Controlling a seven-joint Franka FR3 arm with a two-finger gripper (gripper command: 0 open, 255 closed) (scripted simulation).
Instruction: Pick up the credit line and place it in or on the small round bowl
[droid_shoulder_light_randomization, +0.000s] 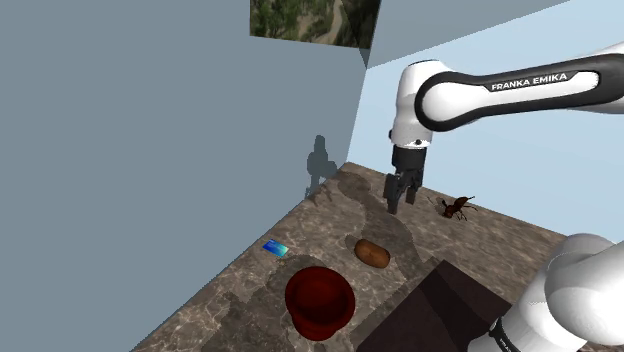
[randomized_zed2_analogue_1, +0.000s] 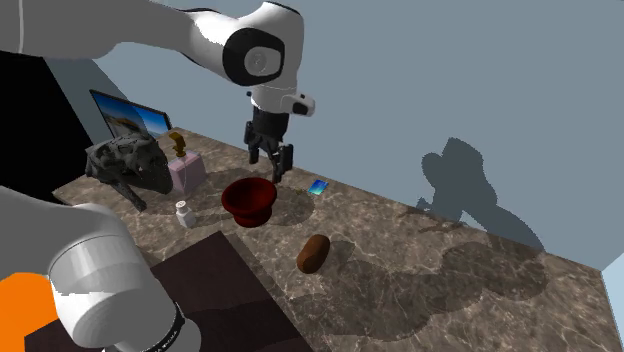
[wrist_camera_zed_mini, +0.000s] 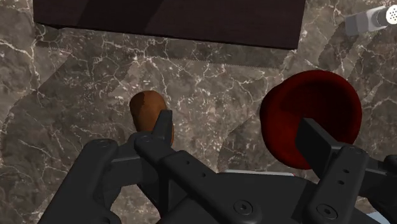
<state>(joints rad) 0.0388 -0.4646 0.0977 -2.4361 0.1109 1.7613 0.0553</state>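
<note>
The credit card (droid_shoulder_light_randomization: 275, 247) is a small blue rectangle lying flat on the marble counter near the grey wall; in the second exterior view the card (randomized_zed2_analogue_1: 317, 186) lies to the right of the bowl. The small round bowl (droid_shoulder_light_randomization: 320, 300) is dark red and sits upright and empty (randomized_zed2_analogue_1: 249, 198) (wrist_camera_zed_mini: 312, 121). My black gripper (droid_shoulder_light_randomization: 398, 194) hangs open above the counter, well clear of the card. In the second exterior view the gripper (randomized_zed2_analogue_1: 272, 163) hovers over the counter beside the bowl. In the wrist view the gripper (wrist_camera_zed_mini: 238, 127) has nothing between its spread fingers.
A brown oval lump (droid_shoulder_light_randomization: 372, 253) (randomized_zed2_analogue_1: 313, 253) (wrist_camera_zed_mini: 147, 109) lies between bowl and gripper. A white shaker (randomized_zed2_analogue_1: 183, 214), a pink box (randomized_zed2_analogue_1: 185, 172), a grey animal figure (randomized_zed2_analogue_1: 125, 160) and a framed picture (randomized_zed2_analogue_1: 125, 115) stand together. A small dark figure (droid_shoulder_light_randomization: 458, 207) sits further back. The dark stand (droid_shoulder_light_randomization: 430, 310) borders the counter.
</note>
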